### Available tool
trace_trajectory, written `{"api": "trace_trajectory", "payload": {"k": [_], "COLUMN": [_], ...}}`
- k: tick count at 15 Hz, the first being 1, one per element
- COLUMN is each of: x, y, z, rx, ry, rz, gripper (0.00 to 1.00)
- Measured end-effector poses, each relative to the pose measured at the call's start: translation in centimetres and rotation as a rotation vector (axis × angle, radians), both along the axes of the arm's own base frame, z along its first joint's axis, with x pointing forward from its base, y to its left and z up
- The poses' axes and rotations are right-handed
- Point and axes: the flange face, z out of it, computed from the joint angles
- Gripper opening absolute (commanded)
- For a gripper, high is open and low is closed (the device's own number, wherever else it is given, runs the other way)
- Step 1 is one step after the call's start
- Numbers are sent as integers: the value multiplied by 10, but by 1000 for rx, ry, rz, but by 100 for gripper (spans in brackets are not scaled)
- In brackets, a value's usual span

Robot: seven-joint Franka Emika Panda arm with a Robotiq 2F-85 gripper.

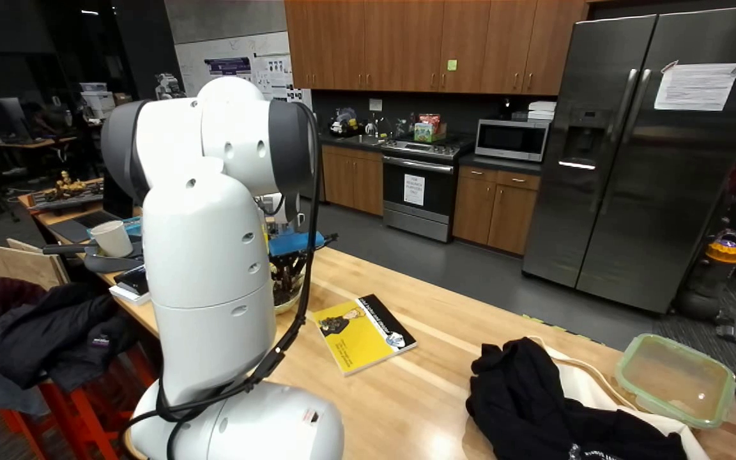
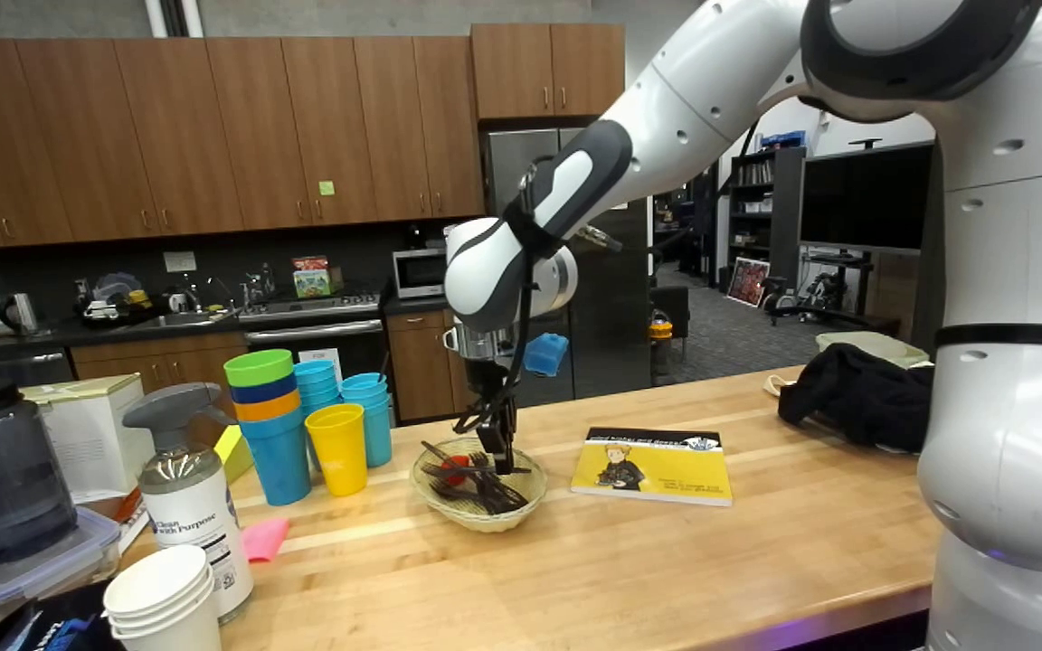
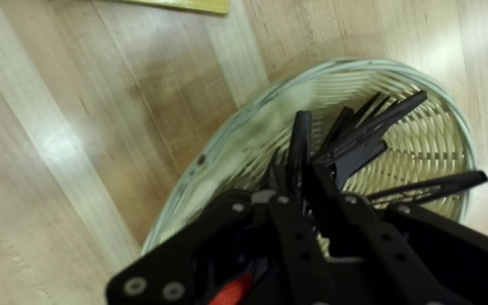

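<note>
My gripper (image 3: 299,174) reaches down into a pale woven basket (image 3: 223,131). Its fingers are drawn close together around an upright black utensil (image 3: 301,131), whose end sticks out past the fingertips. More black utensils (image 3: 367,127) lean against the basket's far wall, and a single black one (image 3: 443,185) lies across to the right. A red object (image 3: 233,291) is partly covered by the gripper's linkage. In an exterior view the gripper (image 2: 501,459) points straight down into the basket (image 2: 485,523), beside the red object (image 2: 457,469). The arm covers most of the basket in an exterior view (image 1: 288,305).
A yellow book (image 2: 652,470) lies next to the basket. Stacked blue cups (image 2: 275,457), a yellow cup (image 2: 338,449), a spray bottle (image 2: 195,515) and white cups (image 2: 164,601) stand on the basket's other side. Black cloth (image 1: 547,402) and a lidded container (image 1: 678,380) lie farther along the table.
</note>
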Motion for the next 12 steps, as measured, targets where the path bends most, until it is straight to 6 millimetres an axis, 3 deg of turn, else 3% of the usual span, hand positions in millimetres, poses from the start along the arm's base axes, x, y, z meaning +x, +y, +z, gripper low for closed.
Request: {"api": "trace_trajectory", "payload": {"k": [7,12], "x": [10,15], "y": [4,-5], "z": [43,62], "rx": [-31,-78], "ry": [-122,-161], "rz": [52,62], "gripper": [4,4]}}
